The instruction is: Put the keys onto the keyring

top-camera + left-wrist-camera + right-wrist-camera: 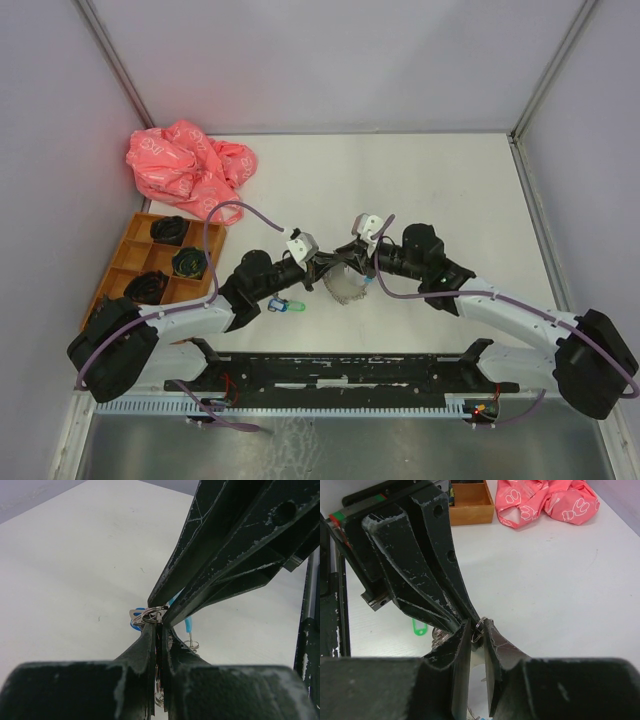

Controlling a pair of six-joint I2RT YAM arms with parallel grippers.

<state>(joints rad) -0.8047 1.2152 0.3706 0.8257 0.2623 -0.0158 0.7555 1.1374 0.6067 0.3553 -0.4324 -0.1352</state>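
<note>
My two grippers meet tip to tip above the table's middle. My left gripper (322,263) (157,626) is shut on the keyring (347,290), a silver beaded chain that hangs below the fingertips; its light-blue section (188,625) shows beside them. My right gripper (345,256) (478,630) is closing on the small metal split ring (478,628) of a key; a blue tag (135,624) sits just behind that ring (154,614). Another key with a green tag (292,306) (419,627) lies on the table left of the grippers.
A crumpled pink bag (185,165) (545,500) lies at the back left. A wooden compartment tray (140,218) (470,502) with dark round items stands at the left. A black rail (350,370) runs along the near edge.
</note>
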